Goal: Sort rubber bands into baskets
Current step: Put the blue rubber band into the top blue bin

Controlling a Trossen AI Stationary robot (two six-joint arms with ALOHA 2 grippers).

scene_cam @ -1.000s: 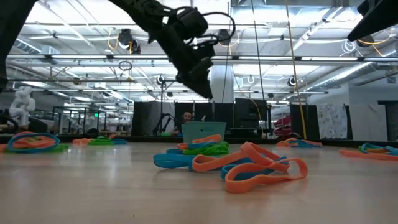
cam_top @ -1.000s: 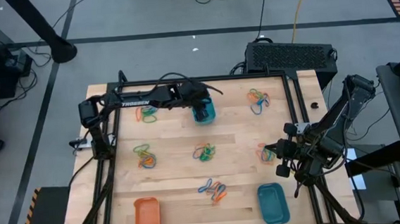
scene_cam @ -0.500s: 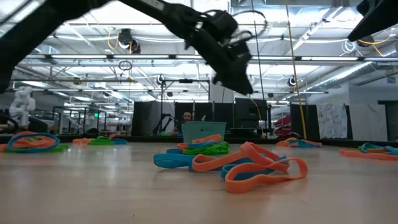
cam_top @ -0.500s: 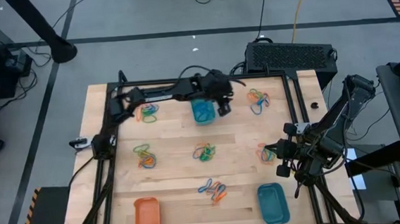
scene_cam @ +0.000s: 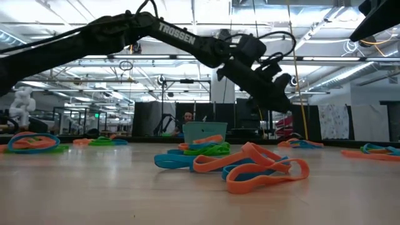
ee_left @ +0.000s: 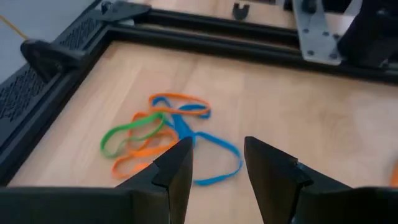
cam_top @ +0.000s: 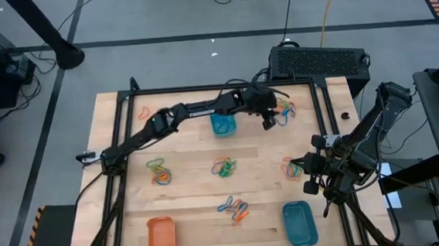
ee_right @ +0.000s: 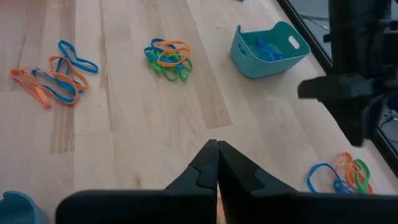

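Observation:
Rubber bands lie in small orange, blue and green piles on the wooden table. My left gripper [cam_top: 270, 119] is open and empty, hovering just short of the far right pile [cam_top: 284, 109], which shows ahead of its fingers in the left wrist view [ee_left: 161, 134]. It is also in the low view [scene_cam: 278, 94], well above the table. A teal basket [cam_top: 223, 123] with blue bands in it stands at the far middle. A second teal basket [cam_top: 299, 223] stands near right and an orange basket [cam_top: 160, 239] near left. My right gripper [cam_top: 298, 166] is shut [ee_right: 217, 152] over the right-hand pile [cam_top: 290, 167].
More piles lie at mid left [cam_top: 158, 171], centre [cam_top: 223, 168] and near centre [cam_top: 235, 208]. A few bands lie at the far left [cam_top: 144, 112]. A black frame [cam_top: 321, 108] borders the table. A black box [cam_top: 320, 60] stands beyond the far edge.
My left gripper has swung from above the far teal basket toward the table's right edge, and the arm has stretched out across the far side, ending at the far right pile. The bands and baskets have stayed in place.

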